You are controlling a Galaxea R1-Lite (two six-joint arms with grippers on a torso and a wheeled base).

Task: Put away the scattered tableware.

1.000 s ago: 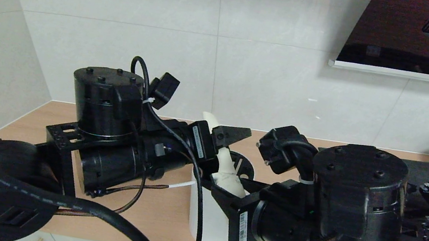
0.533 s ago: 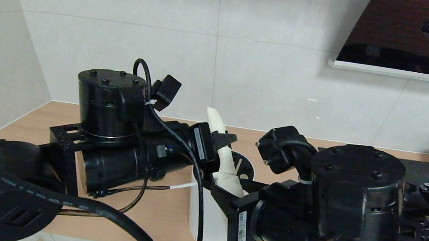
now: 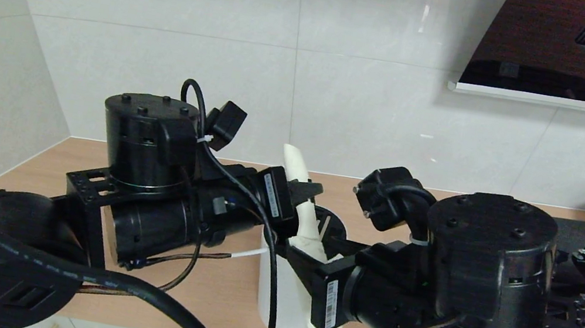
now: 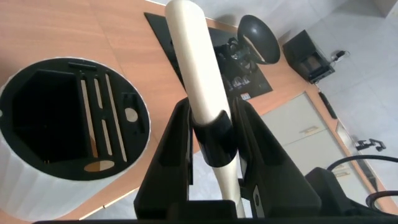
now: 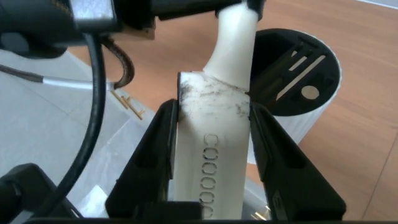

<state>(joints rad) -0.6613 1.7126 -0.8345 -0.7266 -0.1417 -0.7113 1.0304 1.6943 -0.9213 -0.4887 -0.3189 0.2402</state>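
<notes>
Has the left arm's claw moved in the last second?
Yes. The fingers of the left gripper closed on the white spatula; the far fingertip drew leftward above the holder, which stayed put.

The 2 arms are matte black, the left arm [image 3: 154, 206] left of the white holder [image 3: 286, 305] and the right arm [image 3: 481, 279] right of it, each with a drum-shaped joint topped by screw heads, a perforated bracket, looping black cables, a white zip tie and a white barcode label.
</notes>
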